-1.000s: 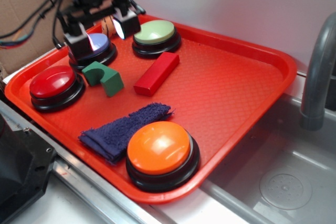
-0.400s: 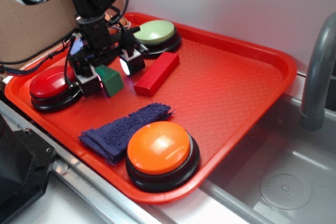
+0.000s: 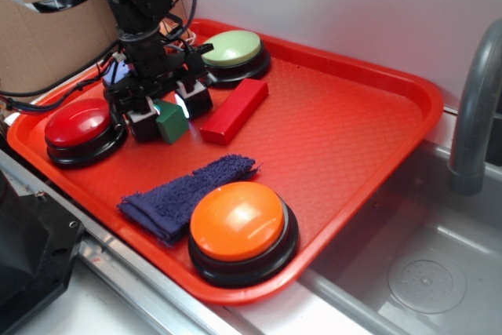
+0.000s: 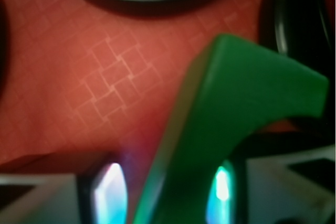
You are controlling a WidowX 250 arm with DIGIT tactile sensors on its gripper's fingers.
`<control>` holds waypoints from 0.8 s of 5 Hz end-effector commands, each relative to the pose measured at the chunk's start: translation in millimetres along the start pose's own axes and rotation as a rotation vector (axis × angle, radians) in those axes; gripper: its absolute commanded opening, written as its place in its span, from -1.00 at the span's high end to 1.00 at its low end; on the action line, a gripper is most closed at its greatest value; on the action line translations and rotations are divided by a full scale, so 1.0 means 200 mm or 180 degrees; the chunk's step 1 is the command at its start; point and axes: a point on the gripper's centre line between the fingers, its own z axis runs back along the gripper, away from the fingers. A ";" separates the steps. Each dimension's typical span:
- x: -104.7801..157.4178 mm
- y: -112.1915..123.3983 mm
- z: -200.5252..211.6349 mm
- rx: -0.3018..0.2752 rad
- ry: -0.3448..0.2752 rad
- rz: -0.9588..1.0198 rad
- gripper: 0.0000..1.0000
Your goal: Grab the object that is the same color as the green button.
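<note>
You see a red plastic tray (image 3: 353, 147) with a woven-pattern texture, and on it a fuzzy blue cloth (image 3: 184, 194). Beside the cloth, the orange button (image 3: 239, 221) has a glossy dome; the green block (image 4: 231, 129) looks smooth and matt.

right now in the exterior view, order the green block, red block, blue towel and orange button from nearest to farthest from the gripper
1. green block, between the fingers of the gripper
2. red block, just to its right in the picture
3. blue towel, nearer the camera
4. orange button, at the tray's near edge
</note>
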 end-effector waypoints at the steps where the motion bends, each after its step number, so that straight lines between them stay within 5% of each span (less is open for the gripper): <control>1: 0.05 0.00 0.24 -0.0111 -0.0023 -0.0920 1.00; 4: -0.01 -0.05 0.74 -0.0218 0.0107 -0.2961 1.00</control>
